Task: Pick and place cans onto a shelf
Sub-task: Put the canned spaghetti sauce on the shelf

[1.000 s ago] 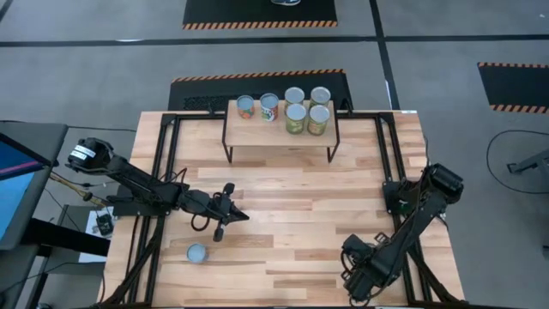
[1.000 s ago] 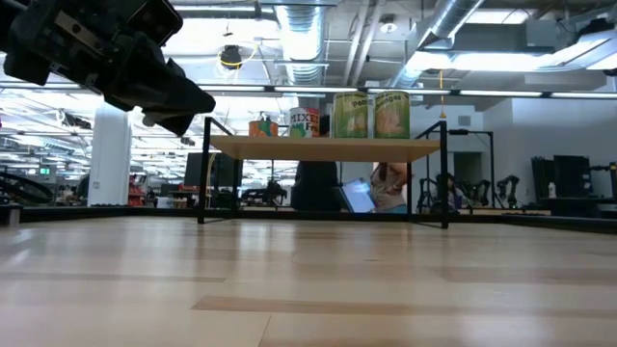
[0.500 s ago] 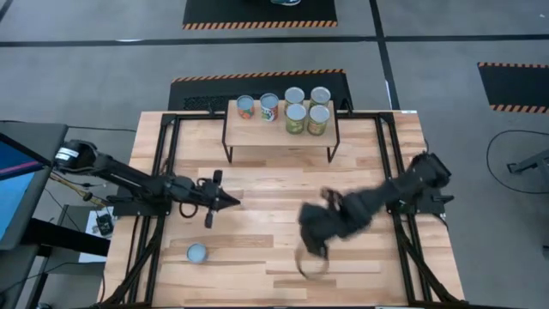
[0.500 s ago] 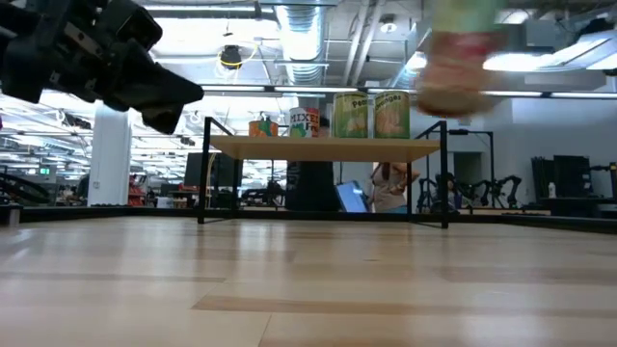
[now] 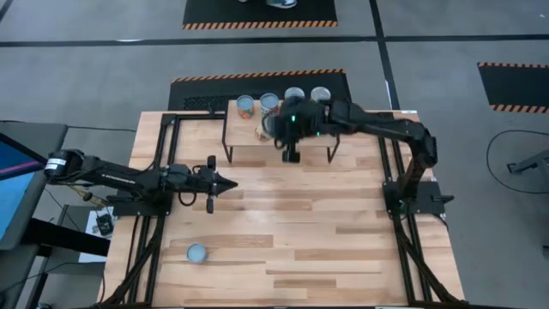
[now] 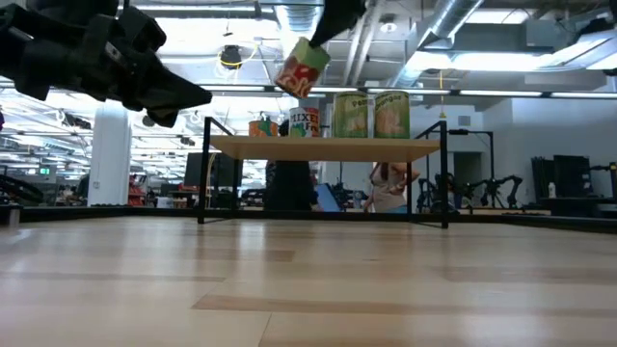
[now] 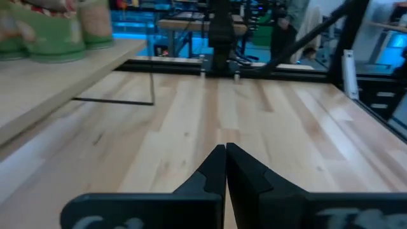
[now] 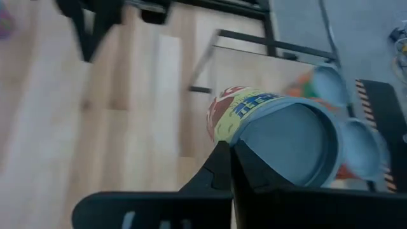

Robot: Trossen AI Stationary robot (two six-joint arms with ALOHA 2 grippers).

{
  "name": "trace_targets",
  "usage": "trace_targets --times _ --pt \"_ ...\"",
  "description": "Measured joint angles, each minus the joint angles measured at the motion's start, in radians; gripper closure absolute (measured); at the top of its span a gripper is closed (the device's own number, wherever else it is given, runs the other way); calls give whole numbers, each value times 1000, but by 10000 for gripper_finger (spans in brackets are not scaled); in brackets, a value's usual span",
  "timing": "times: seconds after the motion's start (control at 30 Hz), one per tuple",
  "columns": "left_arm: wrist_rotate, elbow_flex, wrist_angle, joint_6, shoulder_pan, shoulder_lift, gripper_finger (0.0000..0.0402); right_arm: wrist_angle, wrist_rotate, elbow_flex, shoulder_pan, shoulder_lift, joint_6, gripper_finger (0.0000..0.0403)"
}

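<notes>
The shelf point(image 5: 257, 137) stands at the table's far edge, and several cans point(image 5: 245, 105) stand upright on its top. My right gripper point(image 5: 276, 129) reaches over the shelf from the right and is shut on a small red-and-green can point(image 6: 302, 67) with a silvery-blue lid point(image 8: 289, 143). One more can point(image 5: 196, 252) stands on the table near the left front. My left gripper point(image 5: 225, 184) is shut and empty, low over the table's left half; it also shows in the left wrist view point(image 7: 226, 156). My right gripper has the can at its fingertips point(image 8: 219, 159), by the can's side just below the lid rim point(image 8: 236, 145); the fingers themselves hide the exact spot. The fingers slant down from above and from the right. The can is lifted clear and tilted above the shelf's left part point(image 6: 260, 146).
Two olive-green cans point(image 6: 371, 114) and two smaller ones point(image 6: 262, 126) line the shelf in the low view. The shelf's black legs point(image 5: 228, 153) stand on the plank tabletop point(image 5: 300, 223). A person point(image 6: 386, 188) is in the room behind.
My right gripper has swung from the table's near right corner across the table to the far edge and up over the shelf, carrying the can, which is now lifted and tilted above the shelf. My left gripper has drawn a little toward the far and left edges.
</notes>
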Motion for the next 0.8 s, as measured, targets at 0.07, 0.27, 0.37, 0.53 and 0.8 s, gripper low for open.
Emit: trace_targets --times 0.07,0.27,0.37,0.53,0.8 --pt "0 0 0 -2 23 0 401 0 -19 0 -47 0 -47 397" --pt "34 0 1 -2 83 0 401 28 -76 15 -93 1 -170 398" --pt "48 0 7 -1 117 0 401 31 -80 85 -70 38 -227 398" --pt "93 0 29 3 170 0 401 -145 -80 277 -90 183 -265 398" --pt "131 0 38 4 215 0 401 -344 -83 400 -153 298 -291 398"
